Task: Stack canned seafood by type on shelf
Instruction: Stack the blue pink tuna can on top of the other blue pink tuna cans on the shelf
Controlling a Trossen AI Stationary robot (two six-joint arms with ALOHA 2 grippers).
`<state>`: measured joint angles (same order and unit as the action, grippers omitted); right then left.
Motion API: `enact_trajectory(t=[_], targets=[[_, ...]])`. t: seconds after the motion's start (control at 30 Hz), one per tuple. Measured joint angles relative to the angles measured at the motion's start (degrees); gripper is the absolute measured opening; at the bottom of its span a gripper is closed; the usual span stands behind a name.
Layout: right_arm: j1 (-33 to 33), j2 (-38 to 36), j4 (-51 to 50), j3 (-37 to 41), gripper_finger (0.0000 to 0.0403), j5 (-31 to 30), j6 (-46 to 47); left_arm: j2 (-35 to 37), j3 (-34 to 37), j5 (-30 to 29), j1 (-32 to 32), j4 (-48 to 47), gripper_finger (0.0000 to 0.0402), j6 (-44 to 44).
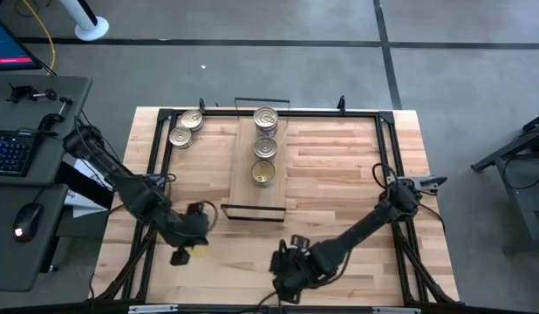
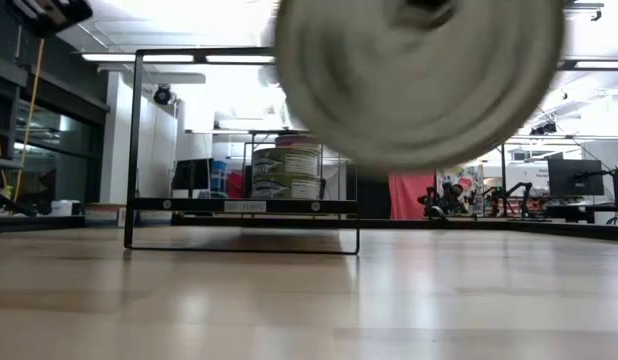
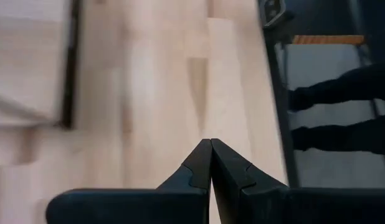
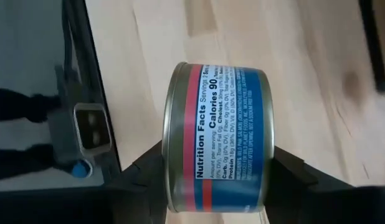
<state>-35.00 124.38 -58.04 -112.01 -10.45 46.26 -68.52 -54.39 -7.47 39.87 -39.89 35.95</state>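
**Right wrist view: a blue and red can held between the fingers**

Right wrist view shows the right gripper [image 4: 214,180] holding a can [image 4: 217,137] with a blue and red label — one dark finger presses on each side of it. The can lies on its side, and the words "Nutrition Facts" can be read on it. From above, this gripper [image 1: 285,264] is near the front edge of the counter [image 1: 339,166], just in front of the shelf [image 1: 256,196].

The low view shows a big, blurry round can end [image 2: 419,80] very near the camera.

The left gripper [image 1: 184,249] is well above the front left part of the counter, beside the shelf. Its fingers [image 3: 199,168] are pressed together with nothing between them.

Three cans sit in a row on the shelf — one at the back [image 1: 266,117], one in the middle [image 1: 266,146] and one nearer the front [image 1: 263,174]. Two more cans [image 1: 185,128] sit touching each other on the counter at the back left corner.
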Motion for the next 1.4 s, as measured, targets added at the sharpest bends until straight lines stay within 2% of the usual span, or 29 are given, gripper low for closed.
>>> enact_trajectory(t=[0.1, 0.17, 0.3, 0.4, 0.53, 0.7, 0.87, 0.93, 1.0, 1.07, 1.2, 1.27, 1.4], targets=[[-2.22, -0.07, -8.37, -2.49, 0.0169, 1.73, 4.62, 4.77, 0.16, -5.21, 1.73, -2.95, 0.0000, 0.80], [-3.90, -0.09, -12.59, -2.62, 0.0169, 5.27, 8.66, 7.94, 0.82, -8.52, 2.95, -2.44, 0.0000, 0.68], [-6.93, -0.14, -13.70, -1.36, 0.0169, 10.85, 16.41, 12.56, 2.90, -12.18, 4.77, 0.56, 0.0000, -0.03], [-8.10, -1.44, -13.99, 1.99, 0.0169, 13.36, 21.23, 14.61, 4.35, -12.82, 5.98, 4.06, 0.0000, -0.05], [-7.77, -9.47, -13.53, 11.55, 0.0169, 13.89, 28.25, 15.44, 6.01, -12.85, 6.72, 8.24, 0.0000, -0.41], [-3.98, -28.90, -2.85, 33.09, 0.0169, 10.24, 34.90, 15.28, 6.01, -15.91, 6.70, 8.61, 0.0000, 1.63], [5.43, -49.36, 7.41, 52.82, 0.0169, 0.36, 37.05, 15.28, 6.01, -23.65, 6.60, 12.23, 0.0000, 0.73], [10.81, -56.51, 12.98, 59.11, 0.0169, -4.26, 33.58, 15.28, 6.01, -28.20, 5.64, 15.47, 0.0000, -1.28], [17.19, -62.81, 21.96, 64.49, 0.0169, -5.99, 27.83, 15.28, 6.01, -32.46, 3.48, 19.33, 0.0000, -3.36], [24.55, -67.02, 33.32, 70.12, 0.0169, -2.92, 21.06, 15.28, 5.94, -34.41, -0.30, 24.11, 0.0000, -3.52], [39.05, -69.28, 57.37, 78.18, 0.0169, 9.53, 13.03, 14.05, 4.51, -34.83, -10.95, 32.71, 0.0000, -4.55], [45.01, -67.50, 66.55, 79.94, 0.0169, 15.05, 11.48, 13.20, 3.05, -33.47, -16.36, 33.89, 0.0000, -5.96], [53.07, -60.05, 78.75, 79.31, 0.0169, 23.26, 10.36, 11.65, -0.90, -25.82, -25.86, 33.70, 0.0000, -5.00]])
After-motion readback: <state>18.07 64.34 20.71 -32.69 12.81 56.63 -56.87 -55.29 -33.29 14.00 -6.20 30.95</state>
